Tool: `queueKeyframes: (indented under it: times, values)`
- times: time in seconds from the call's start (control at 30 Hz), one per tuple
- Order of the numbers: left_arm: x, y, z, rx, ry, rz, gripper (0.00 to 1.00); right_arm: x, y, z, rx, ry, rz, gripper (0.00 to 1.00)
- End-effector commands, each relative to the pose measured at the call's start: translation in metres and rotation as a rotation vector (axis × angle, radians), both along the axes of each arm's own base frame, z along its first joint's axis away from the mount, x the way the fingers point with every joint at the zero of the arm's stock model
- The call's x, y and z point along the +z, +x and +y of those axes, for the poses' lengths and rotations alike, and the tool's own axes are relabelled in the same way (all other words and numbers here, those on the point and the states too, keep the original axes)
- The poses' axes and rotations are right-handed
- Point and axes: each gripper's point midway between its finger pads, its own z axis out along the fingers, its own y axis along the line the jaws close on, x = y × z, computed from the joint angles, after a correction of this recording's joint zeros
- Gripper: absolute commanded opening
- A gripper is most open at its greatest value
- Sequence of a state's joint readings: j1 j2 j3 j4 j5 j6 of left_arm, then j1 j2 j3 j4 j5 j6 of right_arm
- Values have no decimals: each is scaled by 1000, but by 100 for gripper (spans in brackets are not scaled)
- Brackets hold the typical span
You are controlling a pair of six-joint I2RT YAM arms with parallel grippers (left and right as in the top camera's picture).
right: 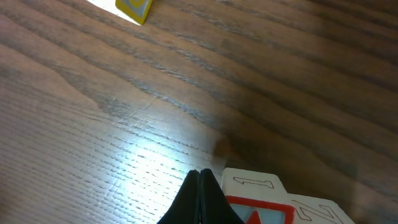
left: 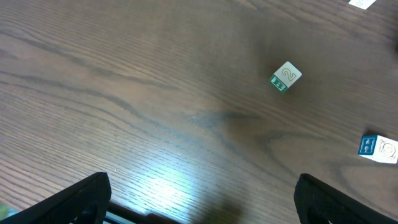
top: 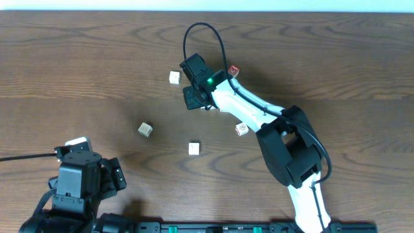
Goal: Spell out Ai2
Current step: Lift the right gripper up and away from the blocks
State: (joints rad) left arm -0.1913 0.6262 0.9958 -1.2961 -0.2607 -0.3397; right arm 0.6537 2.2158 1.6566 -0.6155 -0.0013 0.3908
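Right gripper (right: 199,180), jaws clenched on nothing, is probably aligning the red-printed white wooden cube (right: 258,202) just beside it. Left gripper (left: 202,196) is hovering released, and the green-printed "2" cube (left: 286,76) lying ahead probably needs picking up next.

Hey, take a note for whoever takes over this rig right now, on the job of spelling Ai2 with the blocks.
Left end effector: open, empty, over bare table, with the 2 block ahead of it.
Right end effector: shut on nothing, tips beside a red-printed block whose letter is cut off.
Others: a blue-printed block and a yellow-printed block lie scattered, apart.
Done: the red-printed block lined up with another.
Left: find the A and i, then set them in a row with the 2.
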Motion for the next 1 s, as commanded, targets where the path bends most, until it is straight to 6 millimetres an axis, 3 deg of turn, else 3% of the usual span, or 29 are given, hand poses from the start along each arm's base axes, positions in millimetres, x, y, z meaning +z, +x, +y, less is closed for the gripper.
queueKeyframes:
  times: [0.0,0.57,0.73,0.97]
  values:
    - [2,0,1,7,-3,-8,95,2,8,-3,-36,-9,-17,2]
    - [2,0,1,7,-3,-8,95,6,18,-3,-54,-5,-60,1]
    - [2,0,1,7,-3,-8,95,28,36,-1,-51,-14,-134,1]
    - [2,0,1,7,-3,-8,95,66,50,-35,-139,-114,-131,1]
